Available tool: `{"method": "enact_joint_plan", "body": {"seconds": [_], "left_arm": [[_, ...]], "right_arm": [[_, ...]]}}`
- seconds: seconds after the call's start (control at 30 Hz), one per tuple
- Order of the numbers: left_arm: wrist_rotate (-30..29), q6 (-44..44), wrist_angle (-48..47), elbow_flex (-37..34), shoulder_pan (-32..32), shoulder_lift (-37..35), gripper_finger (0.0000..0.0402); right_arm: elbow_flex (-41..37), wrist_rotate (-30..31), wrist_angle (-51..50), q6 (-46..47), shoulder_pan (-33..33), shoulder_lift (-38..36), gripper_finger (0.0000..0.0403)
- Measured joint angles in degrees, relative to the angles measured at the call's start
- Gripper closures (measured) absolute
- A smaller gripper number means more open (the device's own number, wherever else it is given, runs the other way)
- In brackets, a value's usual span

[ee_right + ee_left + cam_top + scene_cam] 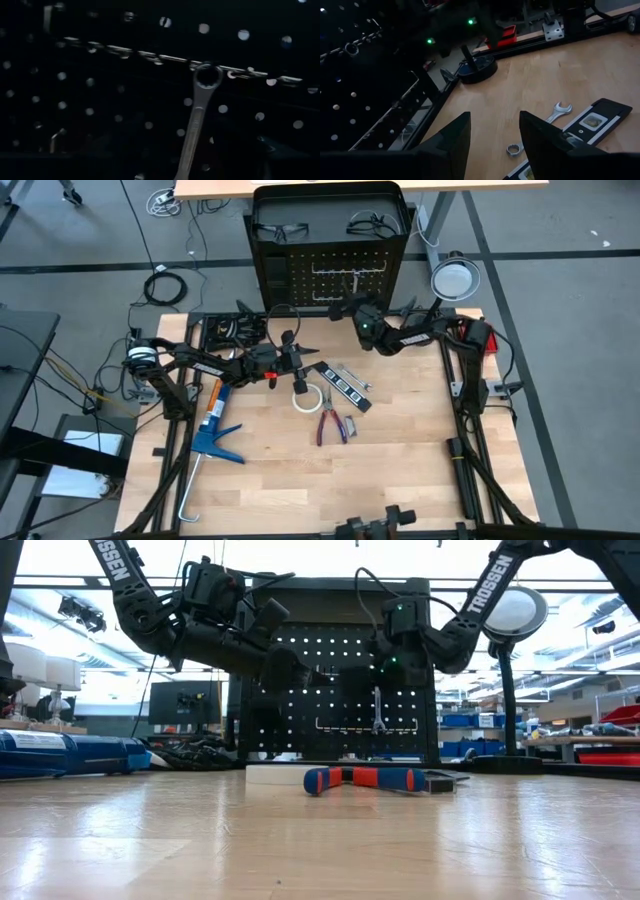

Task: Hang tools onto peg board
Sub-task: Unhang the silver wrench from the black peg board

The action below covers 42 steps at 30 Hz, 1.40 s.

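The peg board (330, 272) stands upright at the table's far edge. A silver wrench (197, 120) hangs on it by its ring end (207, 77) from a hook of the silver rail. My right gripper (346, 308) is right in front of that wrench. My left gripper (495, 145) hovers open and holds nothing, above the table near the white tape roll (305, 398). On the table lie red-handled pliers (332, 425), another wrench (540, 131) and the black bar with pale windows (592, 122). Two safety glasses (280, 230) rest on top of the board's frame.
A large blue caulking gun (215, 430) lies at the table's left. A round lamp (455, 278) stands at the far right corner, its base (477, 67) beside the board. The near half of the wooden table (380, 480) is mostly bare.
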Motion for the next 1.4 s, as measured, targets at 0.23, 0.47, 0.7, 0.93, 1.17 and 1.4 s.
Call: {"method": "enact_joint_plan", "body": {"seconds": [0.23,0.47,0.7,0.93,1.17,1.4], "left_arm": [[0.00,0.05,-0.11,0.00,0.00,0.00,0.0229],[0.00,0.20,0.22,0.00,0.00,0.00,0.0229],[0.02,0.20,0.22,0.00,0.00,0.00,0.0229],[0.04,0.20,0.05,0.00,0.00,0.00,0.0229],[-0.16,0.22,0.30,0.00,0.00,0.00,0.0229],[-0.33,0.22,0.28,0.00,0.00,0.00,0.0229]], "right_arm": [[0.02,-3.30,-0.04,3.63,-2.67,0.39,0.0162],[0.27,-3.38,-0.79,3.63,-3.30,0.48,0.0163],[4.24,-3.36,-4.26,2.54,-4.00,0.48,0.0163],[4.85,-2.93,-5.95,5.52,-5.40,0.46,0.0163],[4.83,-3.83,-6.40,7.93,-6.07,0.39,0.0173],[4.83,-4.14,-6.45,8.16,-6.09,0.39,0.0174]]}}
